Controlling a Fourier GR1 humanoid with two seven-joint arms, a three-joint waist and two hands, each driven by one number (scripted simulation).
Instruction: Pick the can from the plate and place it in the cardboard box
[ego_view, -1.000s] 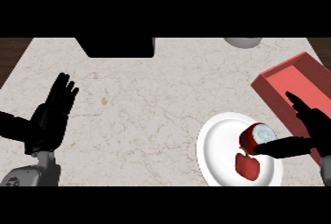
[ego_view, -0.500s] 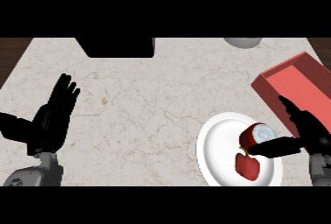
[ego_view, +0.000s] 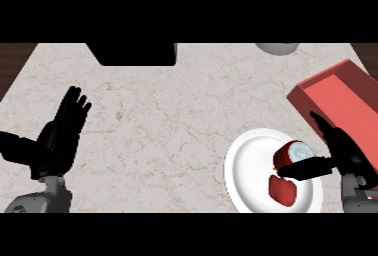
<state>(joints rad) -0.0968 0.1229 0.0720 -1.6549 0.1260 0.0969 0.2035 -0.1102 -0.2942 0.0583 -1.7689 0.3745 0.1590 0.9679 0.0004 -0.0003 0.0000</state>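
A dark red can (ego_view: 292, 154) with a silver top stands on the white plate (ego_view: 247, 175) at the lower right. My right hand (ego_view: 341, 150) is just to the can's right, fingers stretched up along it and the thumb (ego_view: 306, 169) reaching in below the can's top; nothing is curled round the can. The red box (ego_view: 339, 102) lies right behind this hand at the right edge. A red fruit-like object (ego_view: 283, 190) sits on the plate in front of the can. My left hand (ego_view: 59, 135) rests open at the left, fingers up.
A black block (ego_view: 136, 53) stands at the counter's far edge, left of centre. A grey round object (ego_view: 277, 48) shows at the far edge toward the right. Dark wood borders the marble counter (ego_view: 170, 125) at both far corners.
My right hand has drawn in toward the can from the right, and its thumb now lies against the can's lower side. The left hand has not moved.
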